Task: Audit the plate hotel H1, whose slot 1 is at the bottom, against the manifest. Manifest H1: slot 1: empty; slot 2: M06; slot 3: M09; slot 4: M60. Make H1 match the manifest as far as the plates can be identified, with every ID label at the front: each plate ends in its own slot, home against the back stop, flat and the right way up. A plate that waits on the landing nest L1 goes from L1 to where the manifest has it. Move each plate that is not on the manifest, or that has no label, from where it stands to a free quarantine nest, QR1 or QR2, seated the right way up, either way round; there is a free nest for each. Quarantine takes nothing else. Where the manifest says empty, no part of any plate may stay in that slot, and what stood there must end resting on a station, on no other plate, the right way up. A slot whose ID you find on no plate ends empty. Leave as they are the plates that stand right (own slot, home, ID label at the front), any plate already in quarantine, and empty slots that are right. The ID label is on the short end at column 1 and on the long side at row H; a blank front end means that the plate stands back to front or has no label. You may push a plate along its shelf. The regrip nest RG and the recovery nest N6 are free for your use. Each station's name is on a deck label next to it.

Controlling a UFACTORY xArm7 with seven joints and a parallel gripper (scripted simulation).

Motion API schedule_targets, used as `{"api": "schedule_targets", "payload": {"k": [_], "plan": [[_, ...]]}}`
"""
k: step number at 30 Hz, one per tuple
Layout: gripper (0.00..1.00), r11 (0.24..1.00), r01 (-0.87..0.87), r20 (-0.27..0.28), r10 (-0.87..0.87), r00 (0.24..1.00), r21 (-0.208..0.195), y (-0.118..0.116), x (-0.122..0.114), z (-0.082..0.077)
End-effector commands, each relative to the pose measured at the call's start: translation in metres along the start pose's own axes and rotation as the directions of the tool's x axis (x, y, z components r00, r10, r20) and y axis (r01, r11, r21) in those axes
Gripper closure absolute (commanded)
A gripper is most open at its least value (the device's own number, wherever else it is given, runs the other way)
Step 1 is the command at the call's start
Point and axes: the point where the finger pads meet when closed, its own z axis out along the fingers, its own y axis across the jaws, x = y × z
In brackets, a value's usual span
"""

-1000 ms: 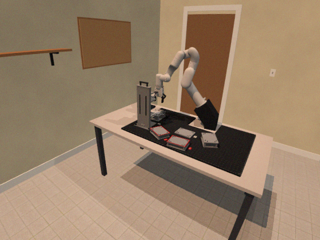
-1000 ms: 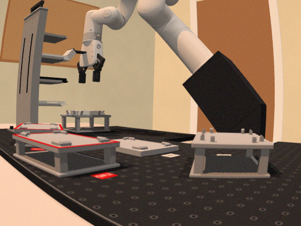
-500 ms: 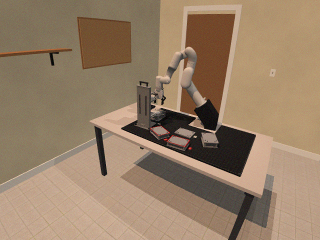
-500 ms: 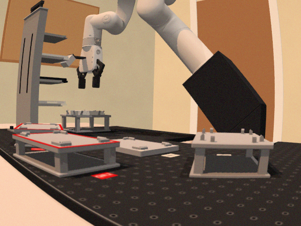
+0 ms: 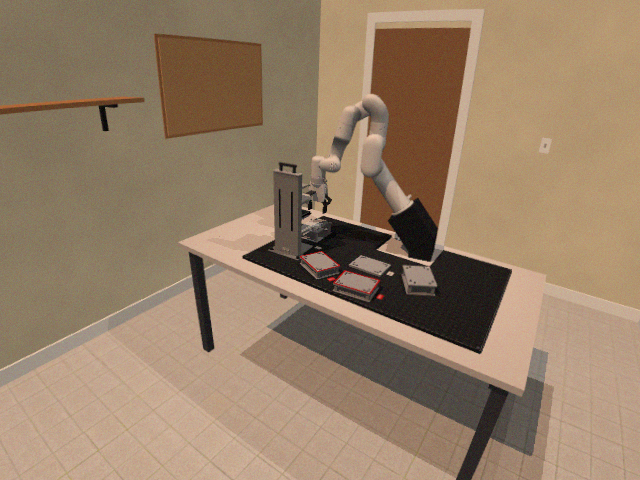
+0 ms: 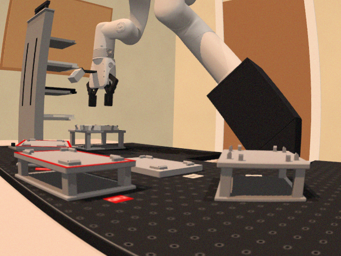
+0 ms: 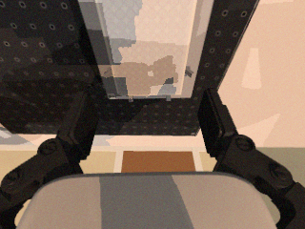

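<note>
The plate hotel H1 (image 5: pixel 285 217) (image 6: pixel 30 82) stands at the mat's left end, with shelves jutting out to the right. One shelf (image 6: pixel 59 93) looks dark; I cannot read any labels. A clear plate (image 5: pixel 315 227) (image 6: pixel 95 127) (image 7: pixel 143 48) sits on a raised nest (image 6: pixel 87 138) beside the hotel. My gripper (image 5: pixel 318 207) (image 6: pixel 100 104) (image 7: pixel 147 102) is open and empty. It points down and hangs well above that plate, level with the hotel's lower shelves.
Two red-edged nests (image 5: pixel 319 262) (image 5: pixel 356 283) (image 6: pixel 43 143) (image 6: pixel 82 159) stand in front of the hotel. A low flat nest (image 5: pixel 369 265) (image 6: pixel 165 164) and a raised nest with pins (image 5: pixel 418 276) (image 6: pixel 261 159) lie to the right. The arm's black base (image 6: pixel 256 110) is behind them.
</note>
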Motion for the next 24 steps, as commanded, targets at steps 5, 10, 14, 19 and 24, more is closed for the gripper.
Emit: {"api": "schedule_targets", "payload": {"k": [5,10,14,19,24], "plan": [[0.0,1.0,0.0,-0.001,0.0,1.0,-0.003,0.001,0.0,0.008],[0.0,1.0,0.0,-0.001,0.0,1.0,-0.003,0.001,0.0,0.009],[0.0,1.0,0.0,-0.001,0.0,1.0,-0.003,0.001,0.0,0.012],[0.0,1.0,0.0,-0.001,0.0,1.0,-0.003,0.001,0.0,0.02],[0.0,1.0,0.0,-0.001,0.0,1.0,-0.003,0.001,0.0,0.025]]}}
